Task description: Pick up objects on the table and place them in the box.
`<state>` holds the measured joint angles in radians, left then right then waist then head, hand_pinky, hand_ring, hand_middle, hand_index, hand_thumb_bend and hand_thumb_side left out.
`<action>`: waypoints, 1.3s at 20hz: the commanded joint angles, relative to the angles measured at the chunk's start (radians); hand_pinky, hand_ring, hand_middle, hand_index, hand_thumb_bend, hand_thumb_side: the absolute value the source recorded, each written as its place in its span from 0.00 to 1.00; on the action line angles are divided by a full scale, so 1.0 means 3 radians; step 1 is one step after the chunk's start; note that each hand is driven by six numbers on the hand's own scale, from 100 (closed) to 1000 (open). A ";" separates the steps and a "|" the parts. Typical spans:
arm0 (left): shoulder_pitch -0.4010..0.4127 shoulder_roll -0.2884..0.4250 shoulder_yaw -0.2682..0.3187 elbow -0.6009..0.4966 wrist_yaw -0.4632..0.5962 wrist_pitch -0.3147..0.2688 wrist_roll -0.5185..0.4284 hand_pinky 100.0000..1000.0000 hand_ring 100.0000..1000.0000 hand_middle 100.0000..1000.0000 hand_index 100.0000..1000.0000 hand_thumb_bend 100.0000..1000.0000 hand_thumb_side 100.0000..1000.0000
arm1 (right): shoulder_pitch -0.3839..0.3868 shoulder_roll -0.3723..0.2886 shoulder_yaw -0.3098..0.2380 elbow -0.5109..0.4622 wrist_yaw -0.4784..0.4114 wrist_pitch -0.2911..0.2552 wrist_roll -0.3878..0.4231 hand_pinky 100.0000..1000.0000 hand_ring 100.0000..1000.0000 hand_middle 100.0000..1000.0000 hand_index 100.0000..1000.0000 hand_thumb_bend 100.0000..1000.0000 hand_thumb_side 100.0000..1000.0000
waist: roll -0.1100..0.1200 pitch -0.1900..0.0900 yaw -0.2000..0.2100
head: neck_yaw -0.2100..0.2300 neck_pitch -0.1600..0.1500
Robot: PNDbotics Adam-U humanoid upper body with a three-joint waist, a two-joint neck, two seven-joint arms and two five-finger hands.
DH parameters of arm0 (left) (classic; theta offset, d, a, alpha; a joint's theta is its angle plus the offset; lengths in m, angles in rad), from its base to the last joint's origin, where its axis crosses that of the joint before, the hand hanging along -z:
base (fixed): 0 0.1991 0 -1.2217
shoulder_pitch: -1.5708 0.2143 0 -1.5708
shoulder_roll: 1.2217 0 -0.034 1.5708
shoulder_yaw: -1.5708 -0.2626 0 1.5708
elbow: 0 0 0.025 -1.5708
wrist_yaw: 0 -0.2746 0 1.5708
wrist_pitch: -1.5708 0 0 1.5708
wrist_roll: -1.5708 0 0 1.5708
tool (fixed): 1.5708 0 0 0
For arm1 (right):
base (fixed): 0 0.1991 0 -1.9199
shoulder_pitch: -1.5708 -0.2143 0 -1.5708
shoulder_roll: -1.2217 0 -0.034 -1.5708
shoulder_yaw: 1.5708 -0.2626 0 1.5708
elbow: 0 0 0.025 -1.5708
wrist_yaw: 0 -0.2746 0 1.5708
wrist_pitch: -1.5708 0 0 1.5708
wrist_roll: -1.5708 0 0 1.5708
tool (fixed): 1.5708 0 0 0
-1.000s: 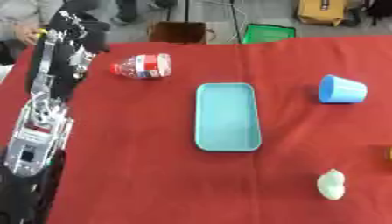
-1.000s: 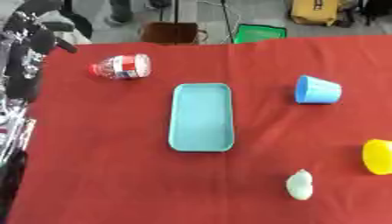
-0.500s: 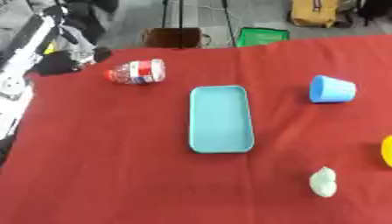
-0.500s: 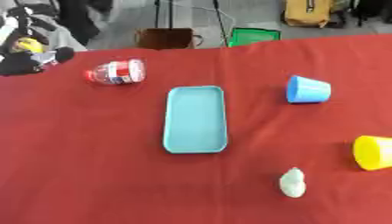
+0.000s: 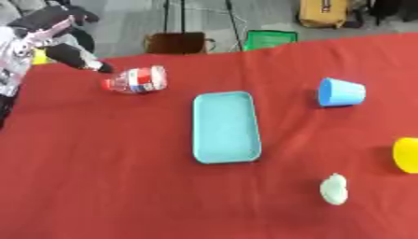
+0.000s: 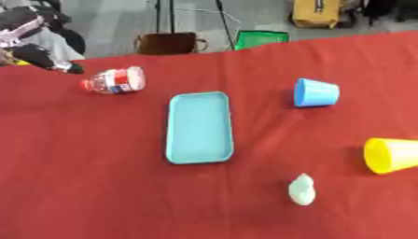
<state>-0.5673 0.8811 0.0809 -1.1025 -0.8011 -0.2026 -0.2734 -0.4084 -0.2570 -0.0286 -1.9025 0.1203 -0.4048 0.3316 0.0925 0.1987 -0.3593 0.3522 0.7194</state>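
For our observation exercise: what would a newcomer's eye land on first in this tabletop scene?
Probably the light turquoise tray, empty at the middle of the red table. Next, the robot's left hand at the far left, fingertips close to a small bottle with a red-and-white label lying on its side. On the right lie a blue cup and a yellow cup.

The left robot hand point(image 5: 69, 56) has black fingers beneath a silver-white forearm.

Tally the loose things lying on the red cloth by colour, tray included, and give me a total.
Blue: 1, the blue cup
Yellow: 1, the yellow cup
Light teal: 1, the teal tray
Pale whitish-green: 1, the small pale object
Clear with red-and-white label: 1, the bottle lying on its side
Total: 5
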 commanded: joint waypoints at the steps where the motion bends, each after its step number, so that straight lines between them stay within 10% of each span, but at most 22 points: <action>1: -0.0139 0.0018 -0.0045 0.0201 -0.0139 -0.0089 0.0009 0.82 0.81 0.80 0.90 1.00 0.56 | -0.0034 -0.0046 0.0018 -0.0020 -0.0047 -0.0009 0.0032 0.61 0.66 0.70 0.92 0.74 0.48 | -0.0004 -0.0058 -0.0024 | 0.0034 0.0018; 12: -0.0238 -0.0241 -0.0169 0.0443 -0.0324 -0.0360 -0.0299 0.86 0.82 0.79 0.88 1.00 0.57 | -0.0045 -0.0028 0.0041 -0.0016 -0.0077 -0.0024 0.0086 0.61 0.66 0.70 0.92 0.74 0.47 | 0.0008 -0.0031 -0.0113 | 0.0066 0.0014; 26: -0.0204 -0.0294 -0.0168 0.0527 -0.0470 -0.0233 0.0094 0.84 0.81 0.78 0.88 1.00 0.55 | -0.0058 -0.0026 0.0046 -0.0018 -0.0089 -0.0046 0.0105 0.61 0.66 0.70 0.92 0.74 0.47 | 0.0003 0.0000 -0.0131 | 0.0062 -0.0012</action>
<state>-0.6180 0.7675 0.0278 -0.9407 -0.9349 -0.2765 -0.2502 -0.4132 -0.2567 -0.0155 -1.8978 0.1023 -0.4165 0.3603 0.0980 0.2119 -0.3994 0.3696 0.7194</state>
